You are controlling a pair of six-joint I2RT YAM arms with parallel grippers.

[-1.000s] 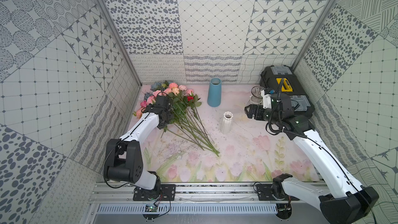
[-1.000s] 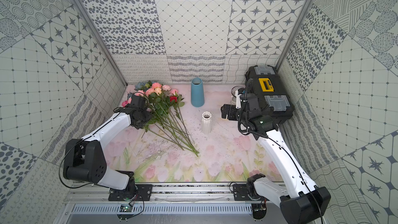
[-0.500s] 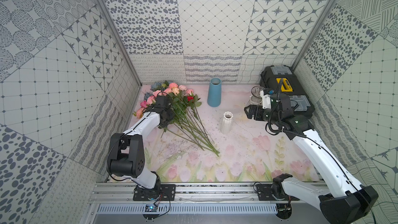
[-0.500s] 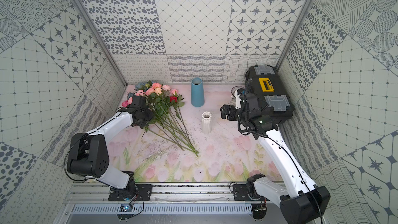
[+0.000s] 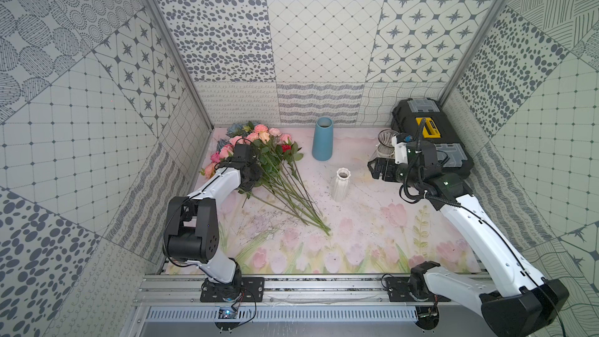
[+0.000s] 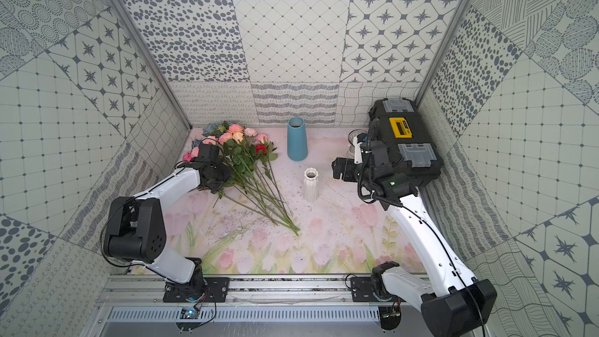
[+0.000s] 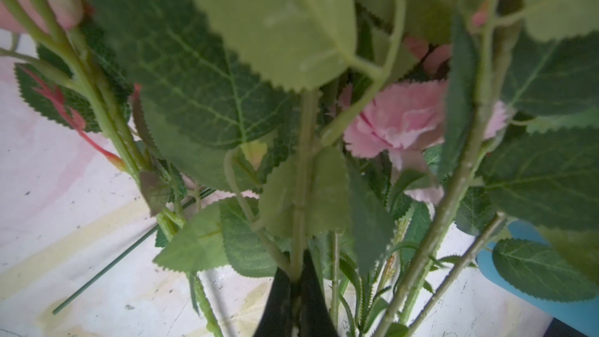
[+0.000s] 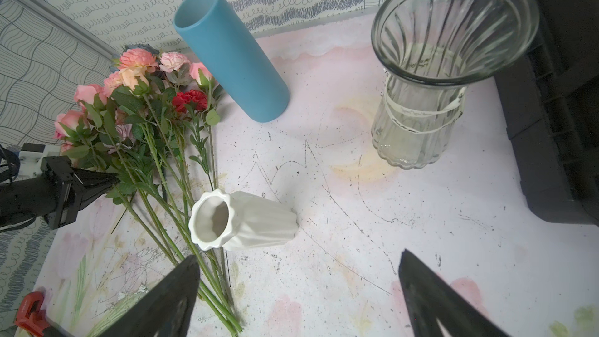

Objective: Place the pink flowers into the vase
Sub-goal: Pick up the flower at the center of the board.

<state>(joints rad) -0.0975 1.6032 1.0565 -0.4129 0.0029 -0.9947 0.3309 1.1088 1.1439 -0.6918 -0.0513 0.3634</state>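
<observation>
The pink flowers [image 5: 259, 137] [image 6: 235, 131] [image 8: 136, 59] lie in a pile at the back left, stems fanning toward the mat's middle. My left gripper [image 5: 257, 173] [image 6: 223, 173] [image 7: 296, 273] is among their leaves, shut on one green stem [image 7: 301, 189]; leaves hide its bloom. A pale pink bloom [image 7: 395, 124] shows beyond. A white ribbed vase [image 5: 342, 184] [image 6: 310, 184] [image 8: 256, 218] stands mid-mat. My right gripper [image 5: 372, 166] [image 6: 337, 168] [image 8: 298, 257] hovers open to its right, holding nothing.
A tall blue vase [image 5: 322, 141] [image 8: 230, 53] stands at the back and a glass vase [image 5: 384, 144] [image 8: 421, 118] beside the black toolbox [image 5: 428, 137]. A red carnation [image 5: 286, 148] and blue hydrangeas [image 5: 234, 129] lie among the pile.
My left jaws have closed onto the stem in the pile, and the left arm's elbow has shifted a little. The right arm has not moved.
</observation>
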